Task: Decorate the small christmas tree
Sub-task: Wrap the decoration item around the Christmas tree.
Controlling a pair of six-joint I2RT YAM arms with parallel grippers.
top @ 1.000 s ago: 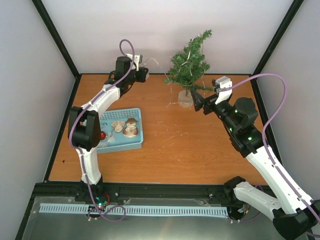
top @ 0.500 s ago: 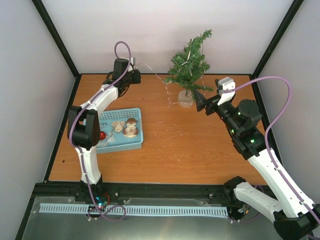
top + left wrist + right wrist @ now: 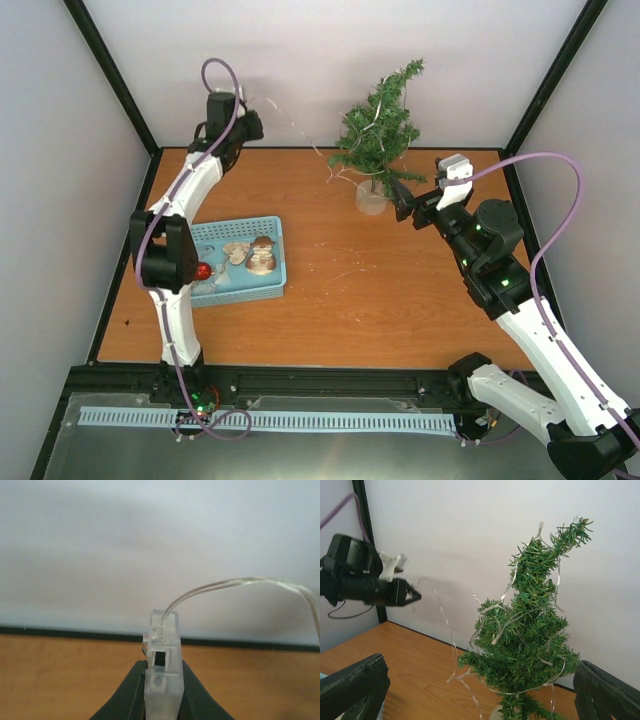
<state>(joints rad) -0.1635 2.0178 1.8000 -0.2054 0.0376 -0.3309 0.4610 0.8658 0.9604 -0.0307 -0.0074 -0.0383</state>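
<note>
Dark green bristly branches mark the small christmas tree [image 3: 380, 125], which stands on its pale round base at the far edge of the wooden table [image 3: 400, 290], close to the back wall. Its slim tip bends to the right.

A thin clear light string [image 3: 451, 640] is looped over the branches. One run leaves the left side of the tree and rises leftward through the air to the left gripper [image 3: 250, 125].

The left gripper is raised above the table to the left of the tree, at about the height of its upper branches. Its jaws are closed on a clear plastic block [image 3: 161, 675], from the top of which the twin wires of the string emerge.

The right gripper [image 3: 402, 198] is raised high to the right of the tree and points at it. Its fingers [image 3: 355, 685] are spread wide and hold nothing.

A blue basket [image 3: 240, 290] lies well to the left of the tree, nearer the arm bases. It contains a red ball [image 3: 204, 271] and several pale ornaments [image 3: 262, 255].
</note>
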